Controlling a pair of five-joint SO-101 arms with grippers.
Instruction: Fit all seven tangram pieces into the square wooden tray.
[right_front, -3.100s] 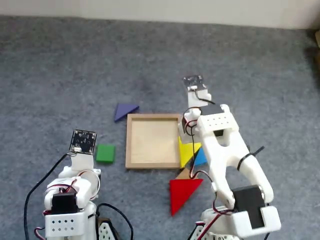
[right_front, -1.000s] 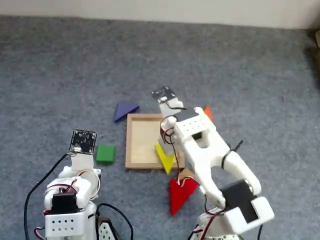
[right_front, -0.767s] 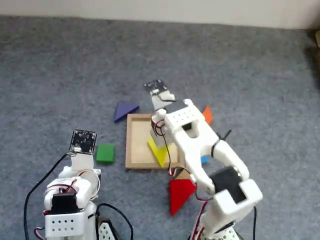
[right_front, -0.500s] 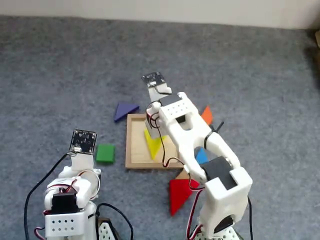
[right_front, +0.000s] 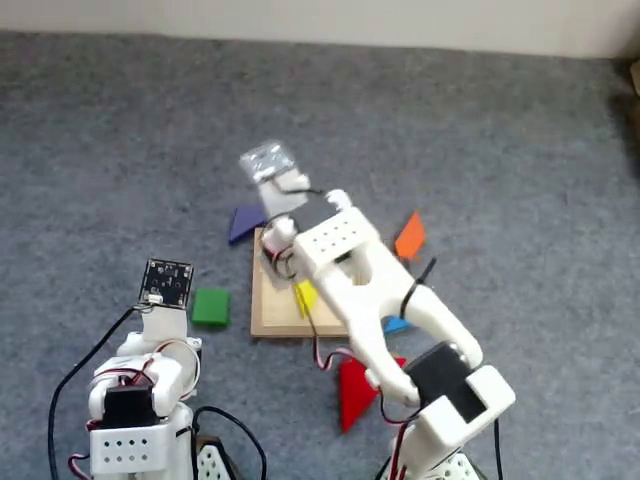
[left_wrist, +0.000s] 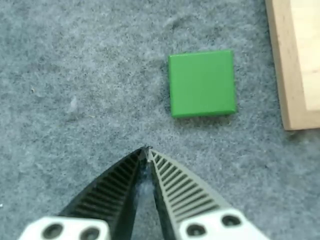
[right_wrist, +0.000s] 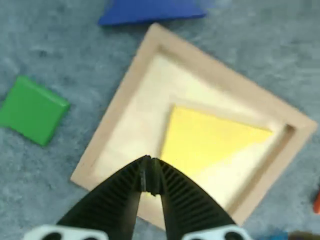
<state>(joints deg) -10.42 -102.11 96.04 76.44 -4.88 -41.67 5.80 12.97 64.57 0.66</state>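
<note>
The square wooden tray (right_front: 257, 292) lies mid-carpet. My right gripper (right_wrist: 150, 162) hangs over the tray (right_wrist: 120, 105), shut and empty above the yellow triangle (right_wrist: 210, 140), which sits low inside the frame. In the high view the right arm covers most of the yellow triangle (right_front: 304, 297). My left gripper (left_wrist: 146, 150) is shut and empty on the carpet, a short way from the green square (left_wrist: 201, 83).
Loose pieces ring the tray: a dark blue triangle (right_front: 246, 222) at its far left corner, the green square (right_front: 210, 306) to its left, an orange piece (right_front: 410, 236), a light blue piece (right_front: 397, 324) and a red triangle (right_front: 354, 392) to its right.
The right arm swung left from beside the tray to over it, bringing the yellow triangle off the carpet and across the rim. The orange piece came into sight. The left arm stayed still.
</note>
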